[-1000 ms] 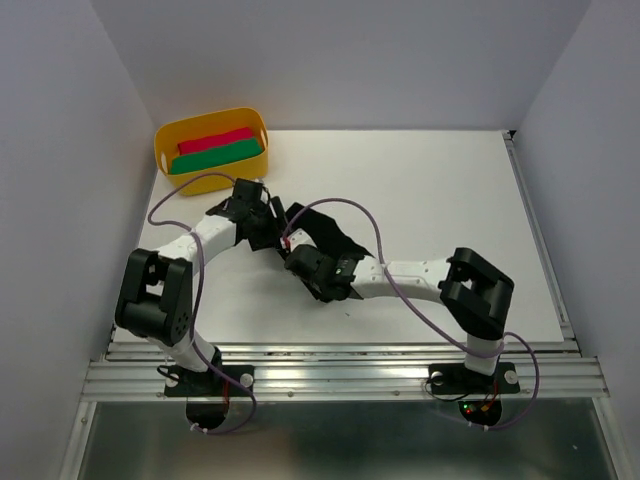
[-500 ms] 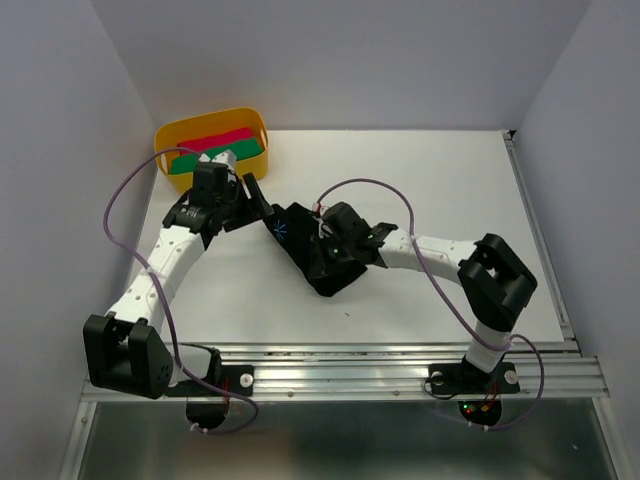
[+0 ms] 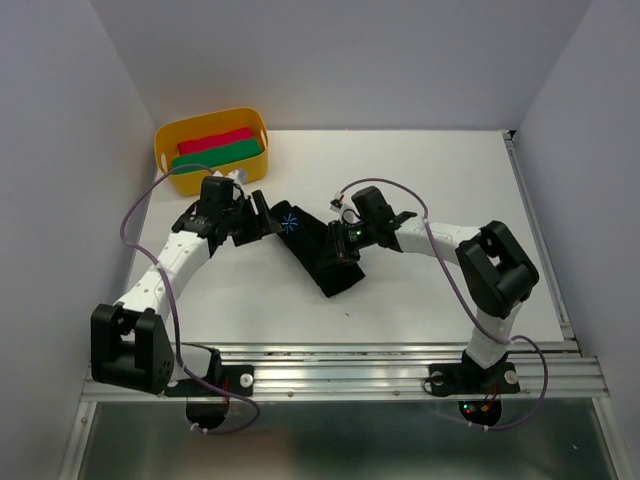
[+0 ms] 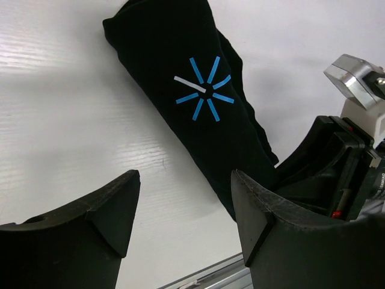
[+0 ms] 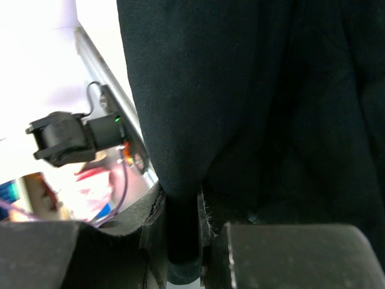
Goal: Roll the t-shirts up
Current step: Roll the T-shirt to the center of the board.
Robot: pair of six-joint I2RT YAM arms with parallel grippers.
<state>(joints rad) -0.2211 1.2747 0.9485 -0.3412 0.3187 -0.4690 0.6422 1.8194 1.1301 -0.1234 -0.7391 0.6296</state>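
Observation:
The black t-shirt (image 3: 326,274) lies as a tight diagonal roll in the middle of the table, with a small blue starburst mark near its far left end. It also shows in the left wrist view (image 4: 180,54). My left gripper (image 3: 267,222) is open and empty just left of the roll's far end, its tips (image 4: 183,208) above bare table. My right gripper (image 3: 339,249) is shut on a fold of the t-shirt (image 5: 240,90) at the roll's right side. Black fabric fills the right wrist view, and the fold is pinched between my fingers (image 5: 183,238).
A yellow tub (image 3: 166,158) stands at the far left corner of the white table (image 3: 450,180) and holds a red roll and a green roll. A metal rail (image 3: 340,352) runs along the near edge. White walls enclose the left, back and right sides.
My left gripper has risen, still open. My right gripper has risen a little with the fabric. The roll now lies exposed, blue mark up.

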